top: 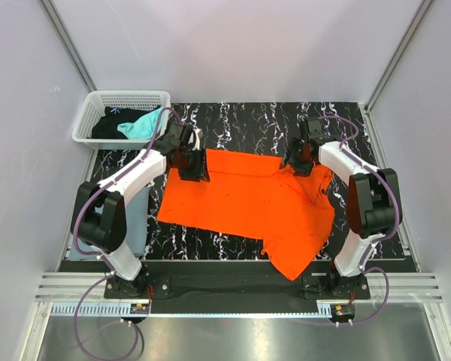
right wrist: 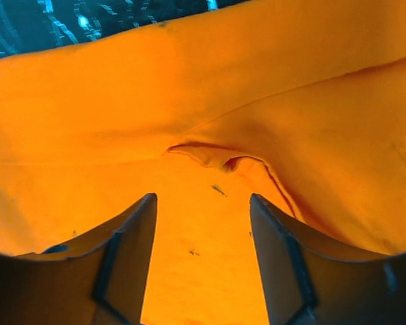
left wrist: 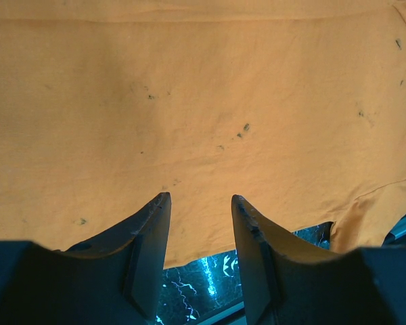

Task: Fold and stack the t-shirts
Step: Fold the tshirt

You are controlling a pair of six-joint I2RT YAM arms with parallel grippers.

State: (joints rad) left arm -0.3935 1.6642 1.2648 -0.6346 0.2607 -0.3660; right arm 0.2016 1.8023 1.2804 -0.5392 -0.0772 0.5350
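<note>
A bright orange t-shirt [top: 248, 199] lies spread, partly rumpled, on the black marbled mat [top: 240, 120]; one part hangs toward the near edge. My left gripper [top: 192, 169] is open over the shirt's far left edge. In the left wrist view the left gripper [left wrist: 201, 200] has the cloth [left wrist: 189, 101] lying under its tips. My right gripper [top: 297, 162] is open over the shirt's far right part. In the right wrist view the right gripper [right wrist: 203, 200] sits just short of a raised fold [right wrist: 216, 152]. A slate grey-blue tee [top: 140, 226] lies by the left arm.
A white lattice basket [top: 128, 95] stands at the far left corner and holds a teal tee [top: 139, 126] and a black tee [top: 109, 124]. White walls close in the table on three sides. A metal rail [top: 225, 282] runs along the near edge.
</note>
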